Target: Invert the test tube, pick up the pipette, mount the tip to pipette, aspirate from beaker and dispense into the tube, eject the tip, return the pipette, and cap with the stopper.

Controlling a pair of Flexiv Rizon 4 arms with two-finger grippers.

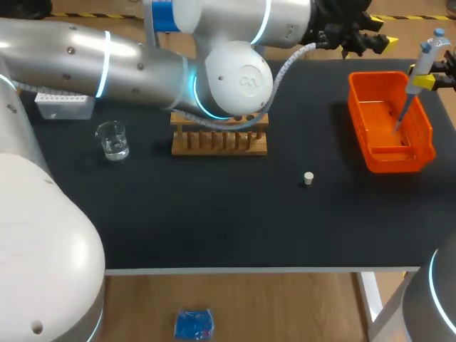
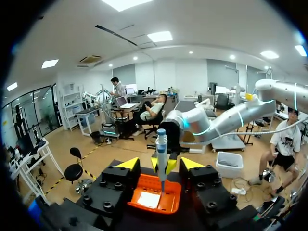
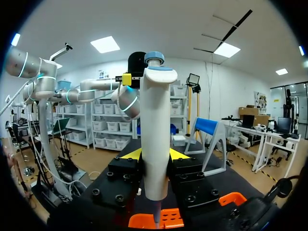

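Orange bin: one, set on the black table just under the right claw. Wooden rack: one, placed well apart to its left.

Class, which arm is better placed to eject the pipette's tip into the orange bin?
Right: its claw grips the pipette upright, tip down over the orange bin. The left claw is open and empty.

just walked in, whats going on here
The right claw is shut on the pipette, holding it upright with its lower end over the orange bin. The left claw is open and holds nothing, near the bin and pointed at the pipette. The beaker, wooden rack and stopper sit on the black table, with no claw on them.
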